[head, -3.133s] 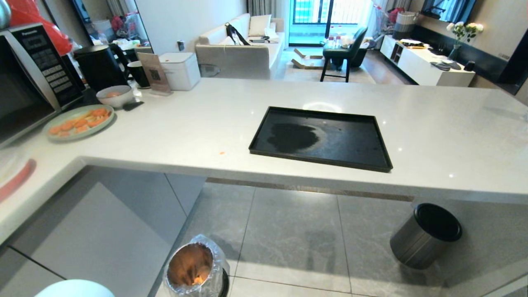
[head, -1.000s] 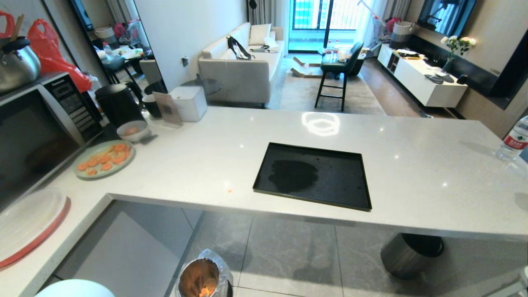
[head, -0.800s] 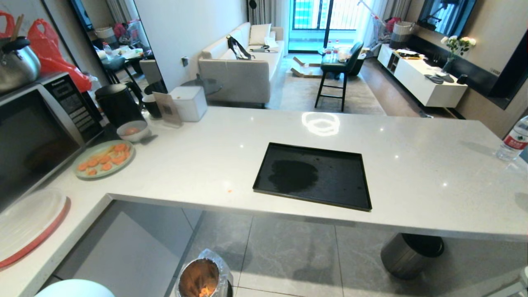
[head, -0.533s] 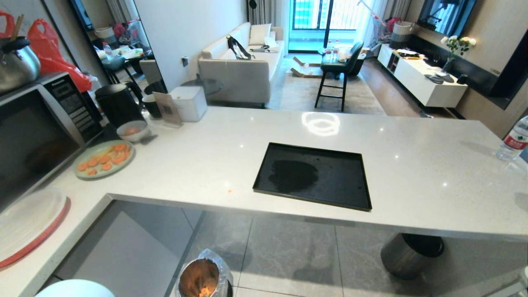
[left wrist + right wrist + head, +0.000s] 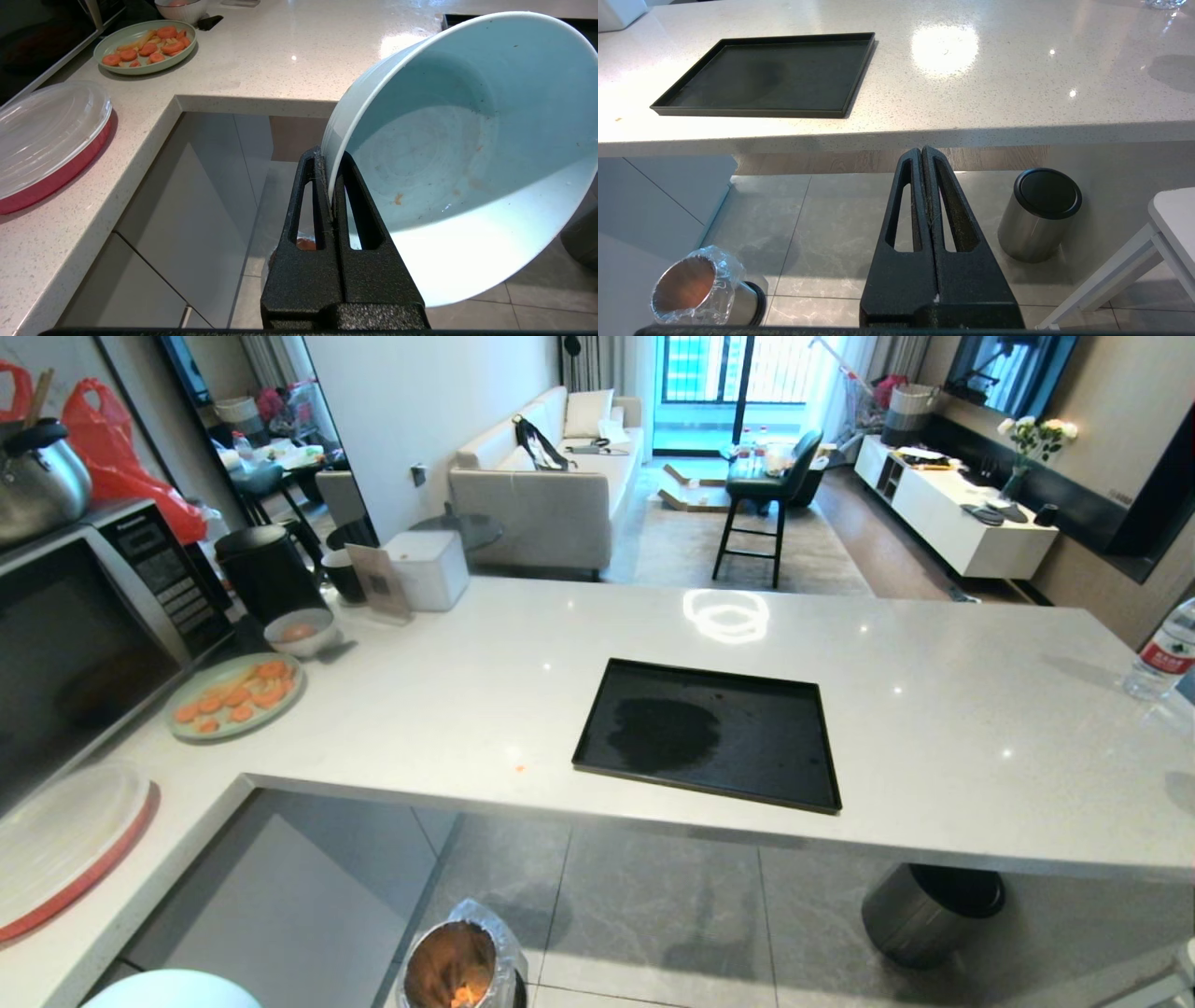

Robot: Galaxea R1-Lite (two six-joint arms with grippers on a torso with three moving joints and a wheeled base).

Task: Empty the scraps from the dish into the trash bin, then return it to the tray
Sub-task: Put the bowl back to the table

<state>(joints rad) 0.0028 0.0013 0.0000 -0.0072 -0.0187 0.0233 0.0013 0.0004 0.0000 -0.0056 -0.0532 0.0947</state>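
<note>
My left gripper (image 5: 329, 156) is shut on the rim of the dish (image 5: 467, 154), a white bowl held tilted over the floor in front of the counter. Its inside shows only small orange smears. In the head view the dish (image 5: 168, 989) peeks in at the bottom left. Beside it on the floor stands the trash bin (image 5: 462, 971) with its clear liner, and orange scraps (image 5: 464, 995) lie inside. The black tray (image 5: 709, 733) lies bare on the counter. My right gripper (image 5: 922, 150) hangs shut and holds nothing, higher than the counter top, before the counter edge.
A brushed-steel cylinder (image 5: 934, 915) stands under the counter at the right. At the counter's left are a green plate of carrot slices (image 5: 235, 694), a greyer bowl (image 5: 301, 633), a microwave (image 5: 84, 616) and a lidded red dish (image 5: 65, 845). A water bottle (image 5: 1162, 653) stands far right.
The whole head view shifted between the oldest frame and a second ago, so the camera moved. Over the last second nothing has visibly changed.
</note>
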